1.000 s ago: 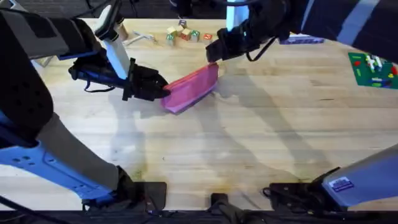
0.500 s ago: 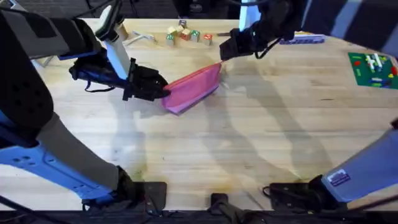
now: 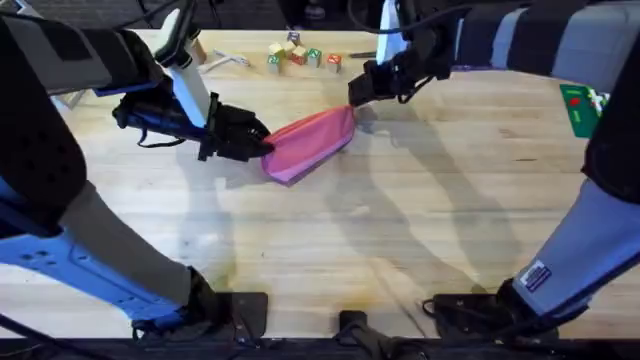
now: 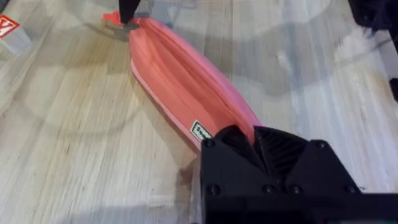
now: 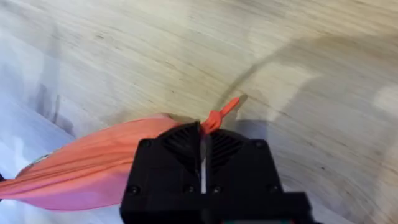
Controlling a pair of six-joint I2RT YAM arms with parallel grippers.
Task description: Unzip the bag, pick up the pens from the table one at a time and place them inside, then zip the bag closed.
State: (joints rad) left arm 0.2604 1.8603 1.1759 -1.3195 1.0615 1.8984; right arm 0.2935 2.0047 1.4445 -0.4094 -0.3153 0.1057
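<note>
Overhead: right claw [image 3: 356,94] shifted slightly; bag [image 3: 310,143] stays pinched.

Left arm's black two-finger gripper [image 3: 262,147] reaches rightward, fingers clamped on the soft pink fabric pouch's [image 3: 312,142] near-left end. Right arm's black two-finger gripper [image 3: 354,97] is pinched at its far-right end.

Soft matt cloth bag [image 3: 310,143], grainy wooden table [image 3: 420,210]
</note>
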